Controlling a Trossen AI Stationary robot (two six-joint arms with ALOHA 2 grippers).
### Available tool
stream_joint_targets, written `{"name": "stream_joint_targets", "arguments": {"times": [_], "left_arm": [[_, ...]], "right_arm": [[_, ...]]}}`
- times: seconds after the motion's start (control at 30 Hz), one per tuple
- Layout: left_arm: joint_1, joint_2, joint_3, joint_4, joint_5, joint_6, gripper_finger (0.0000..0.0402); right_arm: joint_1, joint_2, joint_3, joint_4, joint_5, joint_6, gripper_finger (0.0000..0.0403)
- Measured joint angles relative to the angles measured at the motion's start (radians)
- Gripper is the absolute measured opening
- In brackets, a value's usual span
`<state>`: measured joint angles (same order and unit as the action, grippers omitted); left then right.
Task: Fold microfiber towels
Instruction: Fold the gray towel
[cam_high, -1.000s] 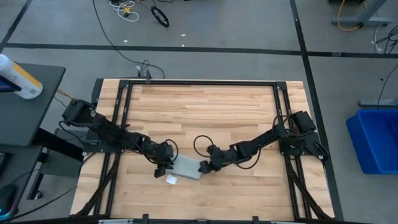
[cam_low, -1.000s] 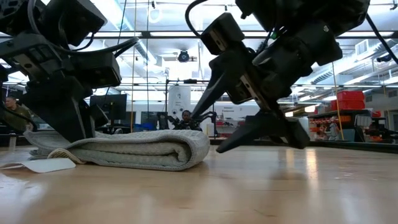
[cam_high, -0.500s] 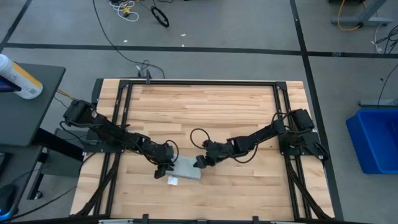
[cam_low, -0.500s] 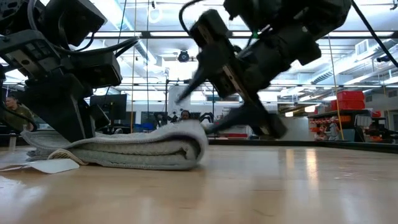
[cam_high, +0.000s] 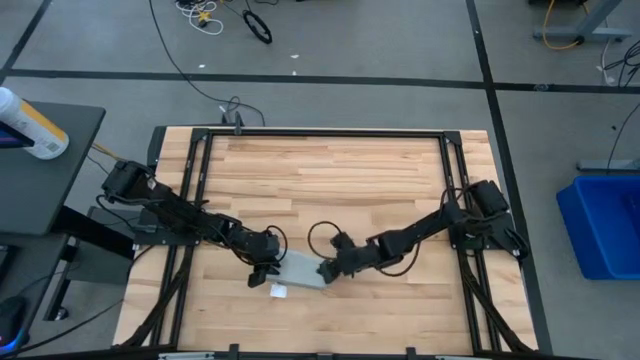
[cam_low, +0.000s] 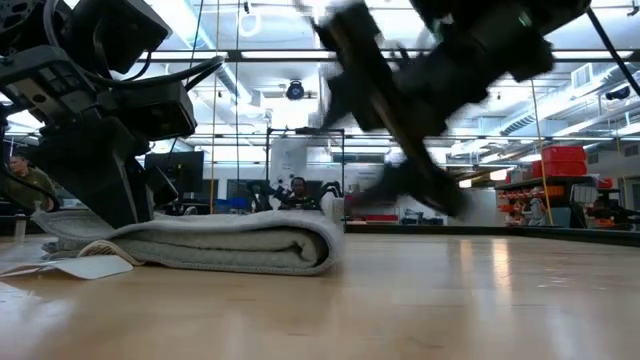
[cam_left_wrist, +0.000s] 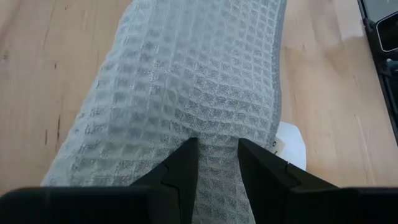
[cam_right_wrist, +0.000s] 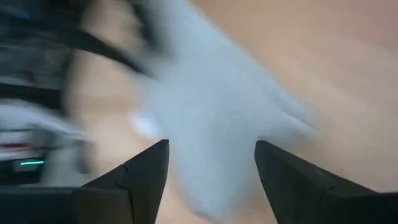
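The light grey-blue microfiber towel (cam_high: 302, 270) lies folded into a thick, narrow pad near the table's front middle. It also shows in the low view (cam_low: 220, 245). Its white tag (cam_high: 277, 290) lies on the wood at its left near corner. My left gripper (cam_high: 266, 266) is at the towel's left end, part open. My right gripper (cam_high: 327, 268) is open and empty at the towel's right, folded end. The towel is blurred in this gripper's wrist view (cam_right_wrist: 211, 149), and I cannot tell whether the gripper touches the cloth. My left gripper has its two fingertips (cam_left_wrist: 189, 152) on the towel's left end (cam_left_wrist: 214, 134), with a narrow strip of the waffle cloth between them. The fingers slant down from the table's left and point along the pad. The towel lies flat on the table, several layers thick.
Bare wood lies far from and to the right of the towel (cam_high: 330, 180). A dark metal frame (cam_high: 195, 180) runs along the table's left, right and far edges. A person (cam_low: 25, 180) shows in the room behind the table.
My right gripper swung from the towel's right end toward its far side, then back toward the near right, moving fast. The towel's right folded end rose a little as the gripper passed and now lies flat again. The rest of the towel stayed put.
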<state>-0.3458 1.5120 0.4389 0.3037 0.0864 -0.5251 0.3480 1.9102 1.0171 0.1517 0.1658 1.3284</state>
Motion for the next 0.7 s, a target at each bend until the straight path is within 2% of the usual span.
{"name": "stream_joint_targets", "arguments": {"times": [0.07, 0.2, 0.5, 0.7], "left_arm": [[0.0, 0.0, 0.0, 0.001, 0.004, -0.001, 0.0122], [0.0, 0.0, 0.0, 0.001, 0.004, -0.003, 0.0122], [0.0, 0.0, 0.0, 0.002, 0.003, 0.001, 0.0122], [0.0, -0.001, 0.0, 0.002, 0.002, 0.008, 0.0122]], "right_arm": [[0.019, 0.0, -0.002, -0.144, -0.032, 0.068, 0.0242], [0.052, -0.007, 0.005, -0.276, -0.111, 0.14, 0.0237], [0.018, -0.002, -0.003, -0.174, -0.217, 0.155, 0.0251], [-0.014, 0.008, -0.004, -0.112, -0.216, 0.137, 0.0256]]}}
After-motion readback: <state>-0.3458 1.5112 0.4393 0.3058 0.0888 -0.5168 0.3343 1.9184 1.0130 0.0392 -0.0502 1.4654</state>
